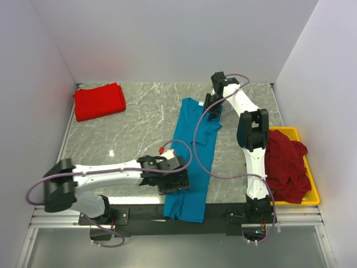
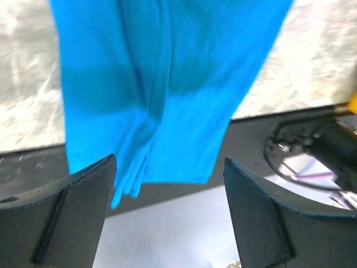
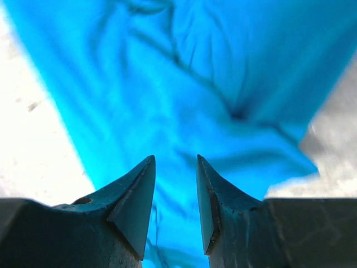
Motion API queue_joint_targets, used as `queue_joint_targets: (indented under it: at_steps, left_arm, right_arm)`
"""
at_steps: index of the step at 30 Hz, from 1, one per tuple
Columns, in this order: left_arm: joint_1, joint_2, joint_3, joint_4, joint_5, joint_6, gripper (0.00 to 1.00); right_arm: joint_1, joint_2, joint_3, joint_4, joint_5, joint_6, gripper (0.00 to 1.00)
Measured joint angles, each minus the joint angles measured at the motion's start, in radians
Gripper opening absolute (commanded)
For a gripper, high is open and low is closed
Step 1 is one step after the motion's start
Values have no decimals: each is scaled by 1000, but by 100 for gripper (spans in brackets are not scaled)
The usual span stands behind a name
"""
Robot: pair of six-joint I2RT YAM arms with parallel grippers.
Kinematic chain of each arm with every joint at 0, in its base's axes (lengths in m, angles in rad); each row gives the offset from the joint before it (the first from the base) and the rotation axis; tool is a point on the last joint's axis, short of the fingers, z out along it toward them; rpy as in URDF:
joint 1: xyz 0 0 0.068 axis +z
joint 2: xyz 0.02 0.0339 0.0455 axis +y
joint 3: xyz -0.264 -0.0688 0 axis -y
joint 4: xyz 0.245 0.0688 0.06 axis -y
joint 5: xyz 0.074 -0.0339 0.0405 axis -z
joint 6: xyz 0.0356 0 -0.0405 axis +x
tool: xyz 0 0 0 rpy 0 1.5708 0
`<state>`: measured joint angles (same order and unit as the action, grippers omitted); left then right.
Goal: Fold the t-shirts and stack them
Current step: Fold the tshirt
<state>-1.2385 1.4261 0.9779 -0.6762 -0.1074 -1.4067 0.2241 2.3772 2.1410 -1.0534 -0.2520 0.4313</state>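
A teal-blue t-shirt (image 1: 193,149) lies folded lengthwise in a long strip down the middle of the table, and its hem hangs over the front edge. My left gripper (image 1: 174,183) hovers over the shirt's lower left edge. In the left wrist view (image 2: 169,162) its jaws are wide open and empty, with the shirt's hem (image 2: 167,84) beyond them. My right gripper (image 1: 212,111) is at the shirt's far right sleeve. In the right wrist view (image 3: 175,159) its jaws stand narrowly apart just above the wrinkled teal cloth (image 3: 184,84), holding nothing. A folded bright red t-shirt (image 1: 99,100) lies at the far left.
A yellow tray (image 1: 310,196) at the right edge holds a heap of dark red t-shirts (image 1: 287,164). White walls close in the left, back and right sides. The black mounting rail (image 1: 139,211) with the arm bases runs along the table's front edge.
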Motion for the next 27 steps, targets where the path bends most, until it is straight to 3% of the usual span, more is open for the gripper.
queue_joint_targets:
  at_steps: [6,11,20,27]
  left_arm:
    - [0,-112,-95,-33,-13,-28,82]
    - [1,-137,-189,-56,-10,-23,79]
    - [46,-291,-290,-23,35,56,74]
    - [60,-244,-291,31,85,154,75]
  right_arm:
    - [4,-329,-273,96,2,9,43]
    - [63,-690,-648,202,45,56,43]
    - [449,-1124,-1369,301,97,327,43]
    - [709,-1380,-1590,313,110,622,43]
